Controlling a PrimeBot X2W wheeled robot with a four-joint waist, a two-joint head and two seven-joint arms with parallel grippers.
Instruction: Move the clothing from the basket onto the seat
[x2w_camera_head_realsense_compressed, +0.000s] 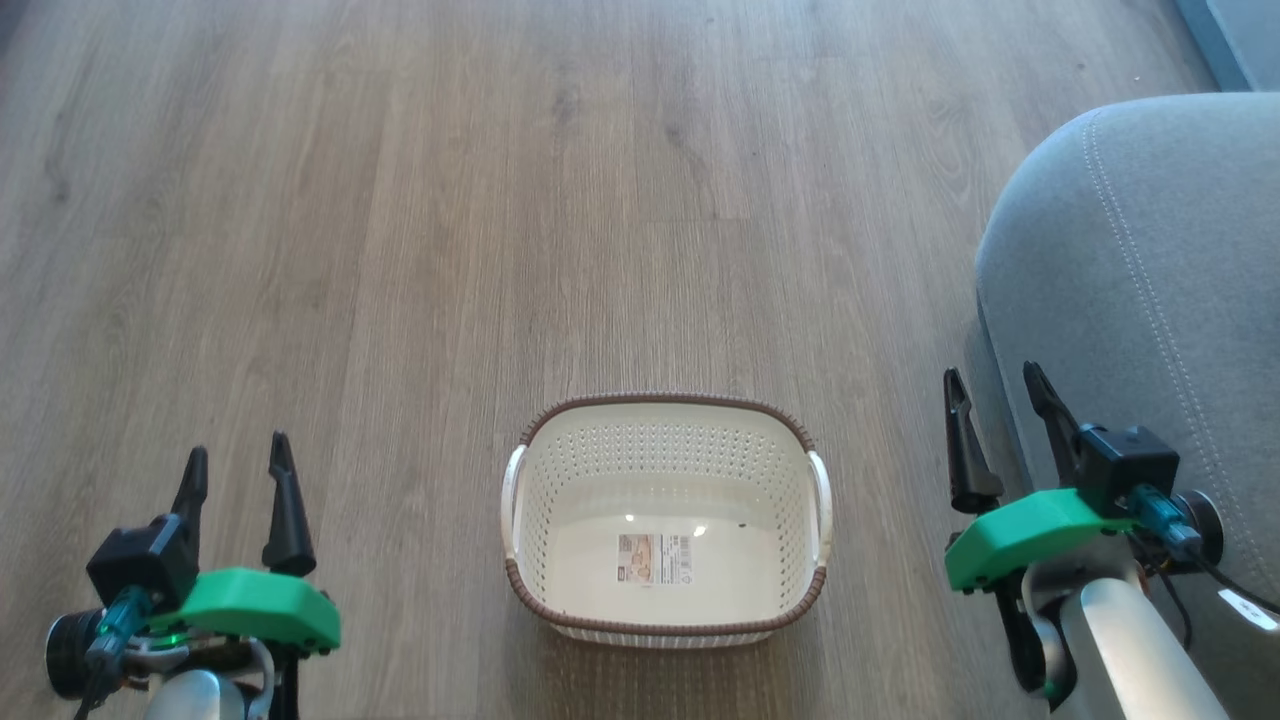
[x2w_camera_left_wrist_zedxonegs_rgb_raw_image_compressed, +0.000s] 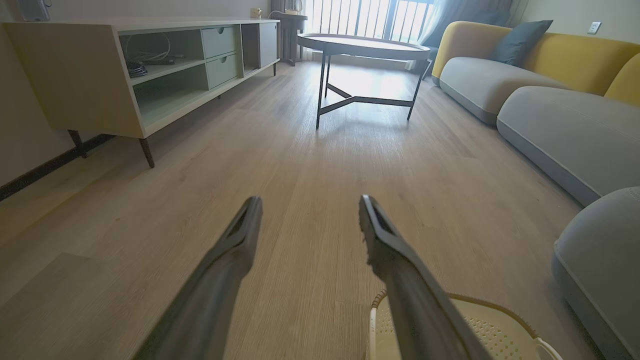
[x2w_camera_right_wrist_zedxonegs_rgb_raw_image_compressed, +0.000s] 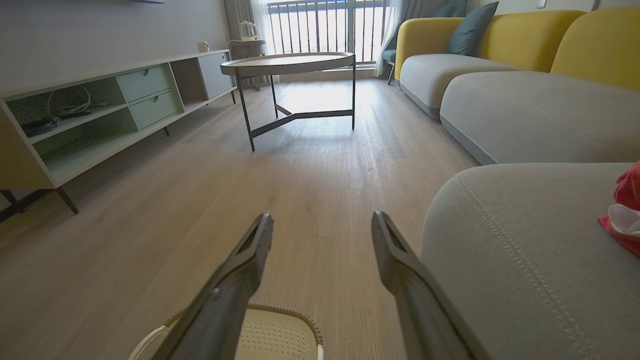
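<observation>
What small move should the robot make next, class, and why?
Probably just hold position: the basket holds nothing but a label, red and white clothing lies on the seat, and the left gripper and right gripper are open and empty, so the transfer looks done.

I see pale wood-plank floor (x2w_camera_head_realsense_compressed: 400, 250) across most of my head view. In my left wrist view, a low cabinet (x2w_camera_left_wrist_zedxonegs_rgb_raw_image_compressed: 75, 75) with two drawers (x2w_camera_left_wrist_zedxonegs_rgb_raw_image_compressed: 220, 42) sits upper left. A round dark-legged table (x2w_camera_left_wrist_zedxonegs_rgb_raw_image_compressed: 365, 46) stands top centre, and a blue cushion (x2w_camera_left_wrist_zedxonegs_rgb_raw_image_compressed: 517, 40) leans on a yellow sofa back (x2w_camera_left_wrist_zedxonegs_rgb_raw_image_compressed: 575, 57) upper right.
</observation>
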